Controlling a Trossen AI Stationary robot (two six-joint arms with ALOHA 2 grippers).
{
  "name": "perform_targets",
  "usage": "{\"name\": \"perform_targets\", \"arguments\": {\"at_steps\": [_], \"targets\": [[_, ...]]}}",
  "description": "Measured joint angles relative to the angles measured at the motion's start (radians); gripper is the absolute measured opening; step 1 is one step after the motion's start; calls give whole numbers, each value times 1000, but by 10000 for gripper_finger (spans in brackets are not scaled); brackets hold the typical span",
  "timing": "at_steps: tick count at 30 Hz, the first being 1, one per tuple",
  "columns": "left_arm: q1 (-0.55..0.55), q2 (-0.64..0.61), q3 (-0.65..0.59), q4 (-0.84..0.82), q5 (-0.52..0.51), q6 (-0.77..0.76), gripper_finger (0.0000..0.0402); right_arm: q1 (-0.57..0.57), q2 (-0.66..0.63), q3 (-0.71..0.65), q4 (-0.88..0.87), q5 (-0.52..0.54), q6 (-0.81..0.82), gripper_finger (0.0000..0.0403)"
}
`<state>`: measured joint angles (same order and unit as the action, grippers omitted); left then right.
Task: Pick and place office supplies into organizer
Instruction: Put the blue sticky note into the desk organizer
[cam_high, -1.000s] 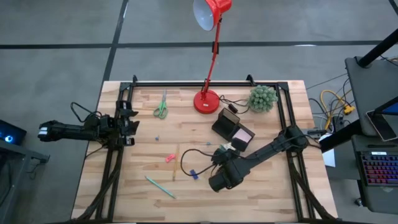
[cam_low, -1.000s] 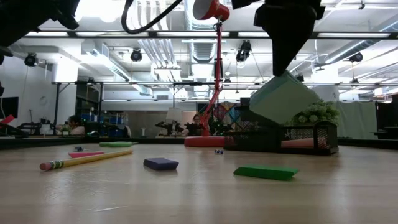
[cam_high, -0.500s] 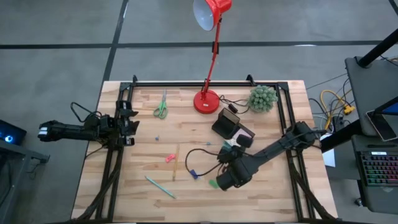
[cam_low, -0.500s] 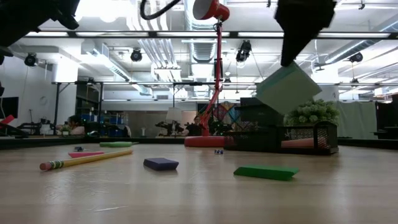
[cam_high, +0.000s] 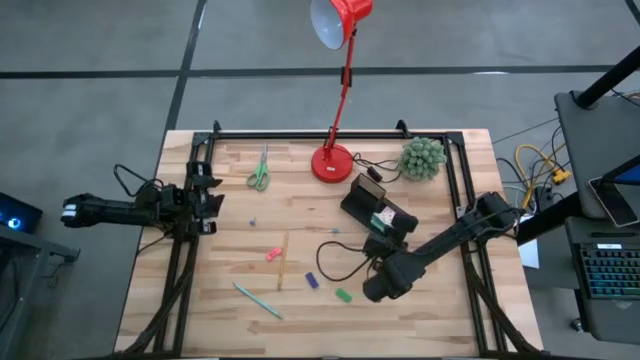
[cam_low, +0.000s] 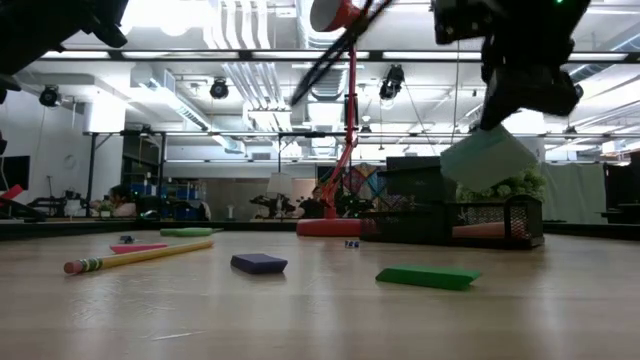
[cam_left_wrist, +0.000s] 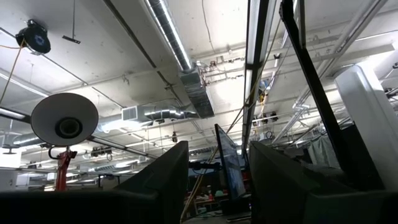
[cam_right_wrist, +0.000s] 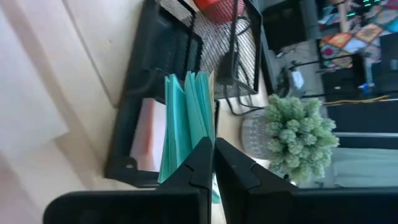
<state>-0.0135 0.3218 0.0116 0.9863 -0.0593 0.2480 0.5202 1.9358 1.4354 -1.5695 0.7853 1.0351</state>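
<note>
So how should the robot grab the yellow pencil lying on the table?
Grip the yellow pencil around the middle of its shaft, coming straight down from above. It lies flat on the bare table, long and thin, so the fingers should close across its narrow width.

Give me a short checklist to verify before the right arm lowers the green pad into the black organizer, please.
1. Grip: right end effector is shut on the pale green paper pad: ok.
2. Position: in the high view the pad sits above the black mesh desk organizer: ok.
3. Height: in the low view the pad hangs clear above the organizer's rim: ok.
4. Pad attitude: tilted, not level: not ok.
5. Target compartment free: a pink pad lies inside; room beside it: cannot tell.
6. Left end effector waits at the table's left edge, out of the way: ok.
</note>
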Motion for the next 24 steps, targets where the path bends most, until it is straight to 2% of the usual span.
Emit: {"name": "perform_targets", "arguments": {"at_steps": [9,24], "targets": [[0,-2,0,0,0,0,156,6,0,-122,48,39,72,8],[0,-2,0,0,0,0,156,6,0,-210,151,109,39,8]]}}
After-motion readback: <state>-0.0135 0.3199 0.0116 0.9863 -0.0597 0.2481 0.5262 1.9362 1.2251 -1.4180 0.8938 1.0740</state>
